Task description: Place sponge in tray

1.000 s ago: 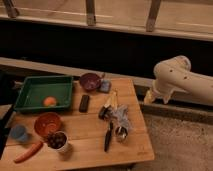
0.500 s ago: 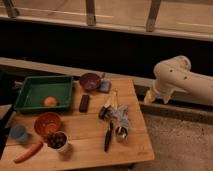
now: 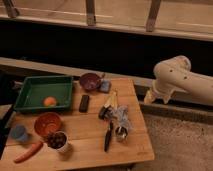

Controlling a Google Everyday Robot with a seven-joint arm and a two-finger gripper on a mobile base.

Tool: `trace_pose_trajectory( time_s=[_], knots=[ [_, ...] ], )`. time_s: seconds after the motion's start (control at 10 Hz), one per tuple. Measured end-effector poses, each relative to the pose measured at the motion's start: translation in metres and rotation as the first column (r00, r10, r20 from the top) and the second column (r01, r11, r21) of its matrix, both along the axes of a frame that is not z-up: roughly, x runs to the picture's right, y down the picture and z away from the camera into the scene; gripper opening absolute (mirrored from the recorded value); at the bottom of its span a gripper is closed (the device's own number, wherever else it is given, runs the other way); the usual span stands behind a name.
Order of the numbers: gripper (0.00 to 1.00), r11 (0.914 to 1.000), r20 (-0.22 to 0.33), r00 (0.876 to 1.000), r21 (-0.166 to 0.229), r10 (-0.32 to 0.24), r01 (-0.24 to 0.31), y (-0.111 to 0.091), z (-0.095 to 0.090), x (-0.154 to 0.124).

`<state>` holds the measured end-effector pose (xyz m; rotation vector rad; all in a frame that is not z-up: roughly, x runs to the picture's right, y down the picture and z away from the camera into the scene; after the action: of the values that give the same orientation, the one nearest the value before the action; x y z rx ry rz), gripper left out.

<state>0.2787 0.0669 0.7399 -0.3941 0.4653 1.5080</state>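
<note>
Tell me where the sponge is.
Camera view: the sponge lies on the table, far side, right of the purple bowl, outside the tray. The gripper is in frame with its arm, right.

The wooden counter [image 3: 82, 131] carries a green tray [image 3: 37, 91] at its far left corner. Right of the tray stands a purple bowl [image 3: 90, 81], with the blue-grey sponge [image 3: 105, 86] touching its right side. A black bar [image 3: 84, 103] lies just nearer. Along the left near side are an orange bowl [image 3: 48, 124], a blue cup [image 3: 19, 133], a carrot [image 3: 29, 151] and a white cup [image 3: 58, 142]. Utensils [image 3: 113, 106], a metal cup [image 3: 121, 131] and a black-handled tool [image 3: 108, 138] lie on the right.
</note>
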Motion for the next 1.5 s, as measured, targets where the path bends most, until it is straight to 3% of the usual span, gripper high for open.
trace_pose_trajectory(
  time_s=[1.2,1.5],
  knots=[
    [0.66,1.0000,-0.002,1.000,-0.001,-0.006,0.006,0.001,0.000,0.000],
    [0.66,0.9948,-0.034,0.997,0.070,-0.072,0.074,-0.014,0.005,-0.018]
  ],
)
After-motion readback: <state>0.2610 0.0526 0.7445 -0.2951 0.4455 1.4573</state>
